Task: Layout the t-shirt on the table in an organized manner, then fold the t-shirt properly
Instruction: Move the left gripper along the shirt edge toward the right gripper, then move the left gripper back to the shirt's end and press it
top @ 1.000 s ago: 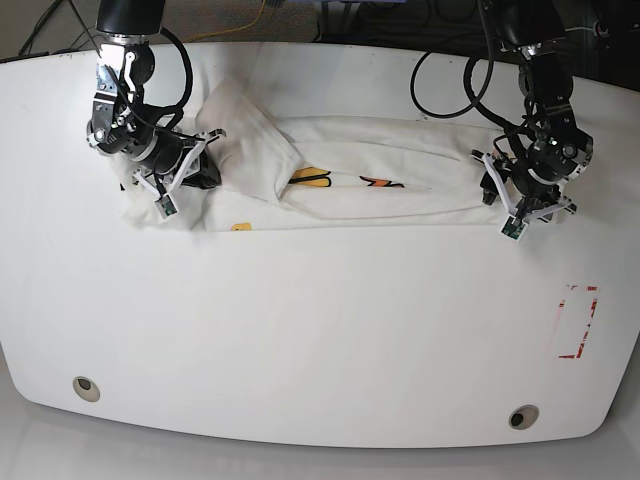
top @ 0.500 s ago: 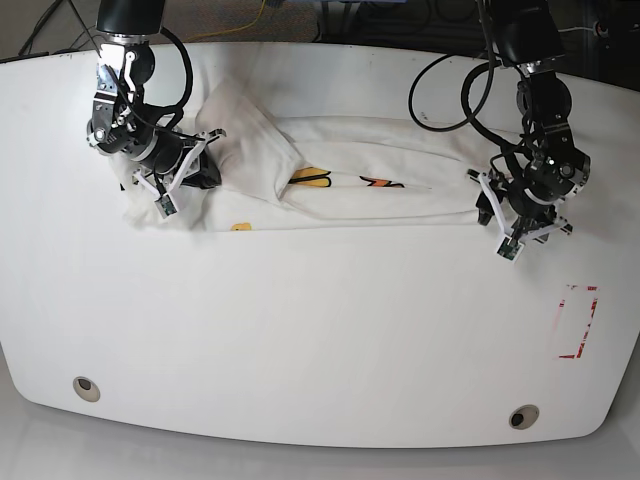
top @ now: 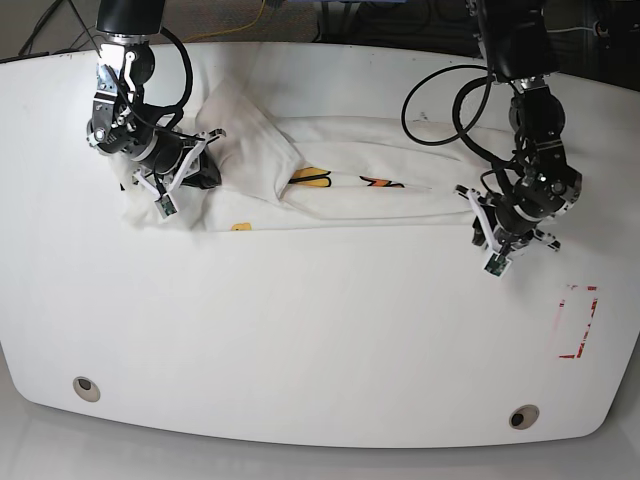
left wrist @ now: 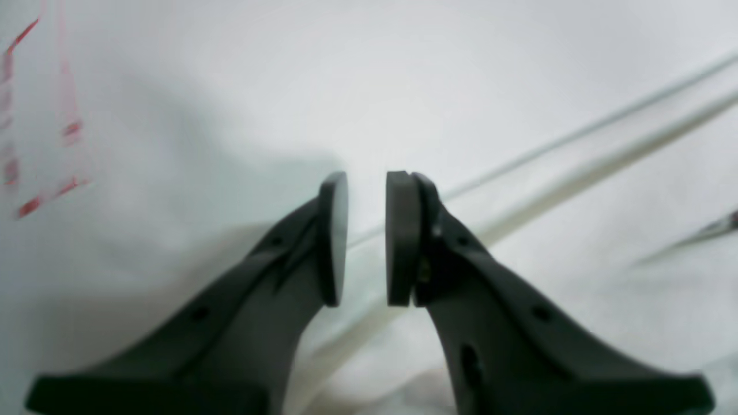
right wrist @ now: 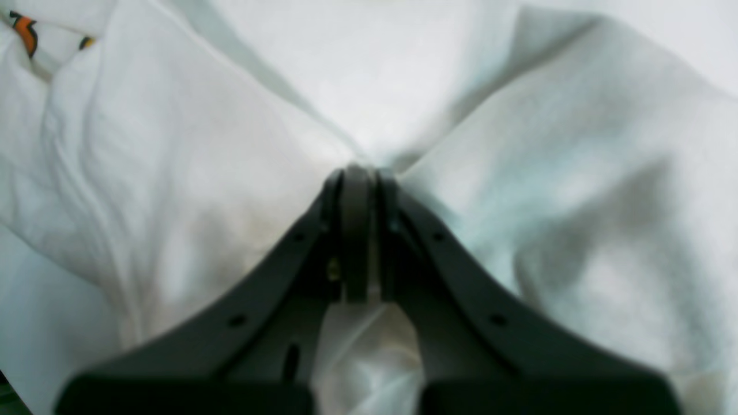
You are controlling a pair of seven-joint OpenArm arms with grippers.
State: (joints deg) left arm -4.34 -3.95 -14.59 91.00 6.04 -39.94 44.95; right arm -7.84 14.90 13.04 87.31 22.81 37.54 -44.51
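The white t-shirt lies stretched in a long band across the far half of the table, with bits of yellow and orange print showing at its folds. My right gripper is shut on a bunch of its cloth at the left end; the right wrist view shows the gripper pinching fabric. My left gripper hovers at the shirt's right end. In the left wrist view it is open by a narrow gap above the shirt's hem, holding nothing.
A red tape rectangle is marked at the right, and it shows at the left edge of the left wrist view. Two grommet holes sit near the front edge. Cables hang behind both arms.
My left gripper has moved toward the front and slightly left, off the shirt's right end. The right gripper and the shirt have stayed put.
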